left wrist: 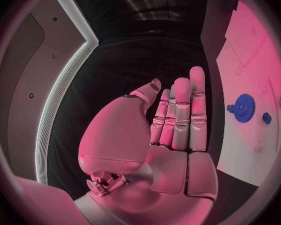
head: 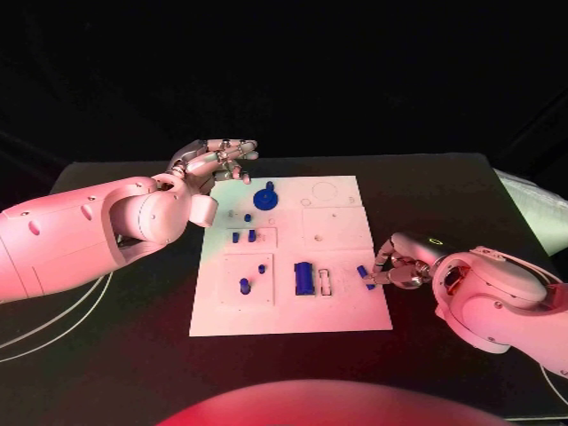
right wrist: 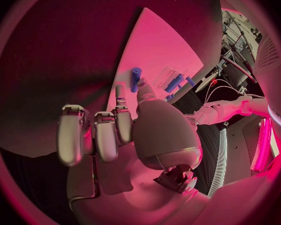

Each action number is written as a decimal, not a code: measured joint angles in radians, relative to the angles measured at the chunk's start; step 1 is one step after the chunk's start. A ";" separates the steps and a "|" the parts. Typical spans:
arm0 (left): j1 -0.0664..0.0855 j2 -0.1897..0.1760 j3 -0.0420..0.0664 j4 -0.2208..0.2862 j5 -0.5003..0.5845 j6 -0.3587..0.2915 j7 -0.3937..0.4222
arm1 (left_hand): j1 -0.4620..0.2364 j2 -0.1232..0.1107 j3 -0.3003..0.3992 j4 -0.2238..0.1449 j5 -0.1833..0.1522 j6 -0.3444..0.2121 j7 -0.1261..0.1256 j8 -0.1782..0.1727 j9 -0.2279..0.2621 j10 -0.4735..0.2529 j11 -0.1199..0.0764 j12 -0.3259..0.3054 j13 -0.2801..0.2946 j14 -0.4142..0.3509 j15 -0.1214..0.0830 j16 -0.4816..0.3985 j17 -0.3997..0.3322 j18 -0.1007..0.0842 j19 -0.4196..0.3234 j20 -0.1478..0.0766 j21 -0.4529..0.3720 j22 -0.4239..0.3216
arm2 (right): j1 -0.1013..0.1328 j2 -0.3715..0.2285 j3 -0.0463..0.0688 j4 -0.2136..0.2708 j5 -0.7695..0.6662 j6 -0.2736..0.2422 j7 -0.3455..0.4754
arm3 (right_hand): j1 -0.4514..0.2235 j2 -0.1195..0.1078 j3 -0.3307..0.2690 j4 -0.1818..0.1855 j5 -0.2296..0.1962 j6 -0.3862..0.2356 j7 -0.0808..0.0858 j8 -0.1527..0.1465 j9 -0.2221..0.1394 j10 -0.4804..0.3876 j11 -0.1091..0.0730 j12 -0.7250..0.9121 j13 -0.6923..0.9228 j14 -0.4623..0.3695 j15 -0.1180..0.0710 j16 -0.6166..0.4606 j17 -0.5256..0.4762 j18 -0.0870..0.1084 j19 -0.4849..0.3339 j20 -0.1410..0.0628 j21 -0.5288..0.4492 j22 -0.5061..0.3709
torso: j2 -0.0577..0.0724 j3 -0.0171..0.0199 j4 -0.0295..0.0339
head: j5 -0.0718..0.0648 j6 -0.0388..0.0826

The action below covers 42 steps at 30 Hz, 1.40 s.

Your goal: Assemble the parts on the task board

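Note:
The white task board (head: 348, 311) lies in the middle of the black table. On it are a blue gear (head: 267, 197), a long blue block (head: 304, 278) and several small blue pegs (head: 245, 285). My right hand (head: 397, 264) hovers at the board's right edge with a small blue peg (head: 365, 273) close to thumb and a finger. In the right wrist view that peg (right wrist: 135, 79) stands at the fingertips over the board (right wrist: 159, 45). My left hand (head: 215, 161) hovers over the board's far left corner, fingers extended and holding nothing. The gear (left wrist: 244, 107) lies beside my left hand (left wrist: 175, 120).
Two small pegs (head: 243, 236) stand close together in a recess left of the board's middle. A pale bag (head: 547, 213) lies at the table's right edge. Cables (head: 28, 324) run along the table's left side.

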 measured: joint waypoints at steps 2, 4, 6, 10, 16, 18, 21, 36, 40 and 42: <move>0.000 0.000 0.000 0.000 0.000 0.000 0.000 | 0.000 0.000 0.000 0.000 0.000 0.000 0.000 0.000 0.000 0.000 0.000 0.000 0.000 0.000 0.000 0.000 0.000 0.000 0.000 0.000 0.000 0.000 | 0.000 0.003 0.000 -0.001 -0.003 0.000 0.000 | 0.000 0.000 0.000 0.000 0.002 0.000 0.000 0.000 0.000 0.000 0.000 0.000 0.000 -0.002 -0.002 0.000 0.000 0.000 0.000 0.000 0.000 0.000 | 0.000 0.0000 0.0001 | 0.000 0.000; 0.000 0.000 0.000 0.000 0.000 0.000 0.000 | 0.000 0.000 0.000 0.000 0.000 0.000 0.000 0.000 0.000 0.000 0.000 0.000 0.000 0.000 0.000 0.000 0.000 0.000 0.000 0.000 0.000 0.000 | 0.000 0.007 0.000 -0.003 -0.007 0.002 0.000 | 0.000 0.000 0.000 0.000 0.005 0.003 -0.003 -0.001 0.001 0.000 0.000 0.000 0.000 -0.002 -0.002 0.000 0.000 0.000 0.000 0.000 0.000 0.000 | 0.000 0.0001 0.0002 | -0.001 0.000; 0.000 0.001 0.000 0.000 0.000 0.000 0.000 | 0.000 0.000 0.000 0.000 0.000 0.000 0.000 0.000 0.000 0.000 0.000 0.000 0.000 0.000 0.000 0.000 0.000 0.000 0.000 0.000 0.000 0.000 | -0.001 0.013 0.000 -0.006 -0.011 0.005 0.000 | 0.000 0.000 0.007 -0.007 0.005 0.003 -0.003 -0.005 0.002 0.000 0.000 0.000 0.000 -0.002 -0.002 0.000 0.000 0.000 0.000 0.000 0.000 0.000 | 0.000 0.0001 0.0002 | -0.001 0.000; 0.000 0.001 0.000 -0.001 0.000 0.001 0.000 | 0.000 0.000 0.000 0.000 0.000 0.000 0.000 0.000 0.000 0.000 0.000 0.000 0.000 0.000 0.000 0.000 0.000 0.000 0.000 0.000 0.000 0.000 | -0.004 0.032 0.003 -0.014 -0.026 0.013 -0.001 | 0.020 -0.018 0.024 -0.024 0.005 0.005 -0.005 -0.012 0.006 0.002 -0.002 0.000 0.000 -0.002 -0.002 0.000 0.000 0.000 0.004 -0.004 0.000 0.000 | 0.000 -0.0001 0.0002 | -0.001 0.000; -0.001 0.001 0.000 -0.001 0.000 0.001 0.000 | 0.000 0.000 0.000 0.000 0.000 0.000 0.000 0.000 0.000 0.000 0.000 0.000 0.000 0.000 0.000 0.000 0.000 0.000 0.000 0.000 0.000 0.000 | -0.010 0.054 0.007 -0.021 -0.063 0.028 -0.002 | 0.056 -0.025 0.053 -0.053 -0.013 0.011 -0.007 -0.019 0.008 0.000 -0.004 0.000 0.000 -0.005 -0.002 0.000 0.000 0.000 0.004 -0.004 0.000 0.001 | 0.000 -0.0001 0.0009 | -0.001 0.000; -0.001 0.001 0.000 -0.001 0.000 0.001 -0.001 | 0.000 0.000 0.000 0.000 0.000 0.000 0.000 0.000 0.000 0.000 0.000 0.000 0.000 0.000 0.000 0.000 0.000 0.000 0.000 0.000 0.000 0.000 | -0.010 0.058 0.008 -0.022 -0.076 0.034 -0.002 | 0.067 -0.029 0.063 -0.063 -0.016 0.012 -0.008 -0.022 0.008 -0.002 -0.005 -0.004 0.000 -0.003 -0.004 0.000 0.000 0.000 0.004 -0.004 0.000 0.002 | 0.000 -0.0002 0.0010 | -0.001 -0.001; -0.001 0.001 0.000 -0.001 0.000 0.001 -0.001 | 0.000 0.000 0.000 0.000 0.000 0.000 0.000 0.000 0.000 0.000 0.000 0.000 0.000 0.000 0.000 0.000 0.000 0.000 0.000 0.000 0.000 0.000 | -0.010 0.064 0.009 -0.024 -0.102 0.049 -0.002 | 0.080 -0.042 0.080 -0.084 -0.024 0.013 -0.009 -0.031 0.008 -0.002 -0.005 -0.014 0.000 -0.003 -0.007 0.000 0.000 0.000 0.004 -0.004 0.000 0.001 | 0.000 -0.0005 0.0009 | 0.000 -0.003; -0.001 0.001 0.000 0.001 0.000 0.006 -0.002 | 0.000 0.000 0.000 0.000 0.000 0.000 0.000 0.004 0.000 0.000 0.000 0.000 0.000 0.000 0.000 0.000 -0.002 0.000 0.000 0.000 0.000 -0.001 | -0.008 0.079 0.017 -0.015 -0.224 0.146 0.002 | 0.099 -0.061 0.164 -0.138 0.038 0.011 0.011 -0.066 0.012 -0.008 -0.014 -0.053 0.060 -0.003 -0.007 0.000 0.000 0.000 0.004 -0.004 0.000 -0.005 | 0.000 -0.0004 0.0002 | 0.000 -0.005; -0.001 0.001 0.000 0.001 0.000 0.007 -0.002 | 0.000 0.000 0.000 0.000 0.000 0.000 0.000 0.004 0.000 0.000 0.000 0.000 0.000 0.000 0.000 0.000 -0.002 0.000 0.000 0.000 0.000 -0.001 | -0.009 0.077 0.016 -0.013 -0.218 0.136 0.002 | 0.069 -0.031 0.209 -0.124 0.155 0.016 0.006 -0.072 0.011 -0.008 -0.014 -0.058 0.059 -0.003 -0.007 0.000 0.000 0.000 0.004 -0.004 0.000 -0.002 | 0.000 -0.0004 0.0005 | 0.000 -0.006; -0.001 0.001 0.000 0.001 0.000 0.007 -0.002 | 0.000 0.000 0.000 0.000 0.000 0.000 0.000 0.004 0.000 0.000 0.000 0.000 0.000 0.000 0.000 0.000 -0.002 0.000 0.000 0.000 0.000 -0.001 | -0.011 0.073 0.015 -0.010 -0.201 0.120 0.002 | 0.061 -0.023 0.232 -0.111 0.179 0.015 0.006 -0.074 0.011 -0.008 -0.014 -0.061 0.057 -0.003 -0.007 0.000 0.000 0.000 0.004 -0.004 0.000 -0.002 | 0.000 -0.0002 0.0008 | -0.001 -0.006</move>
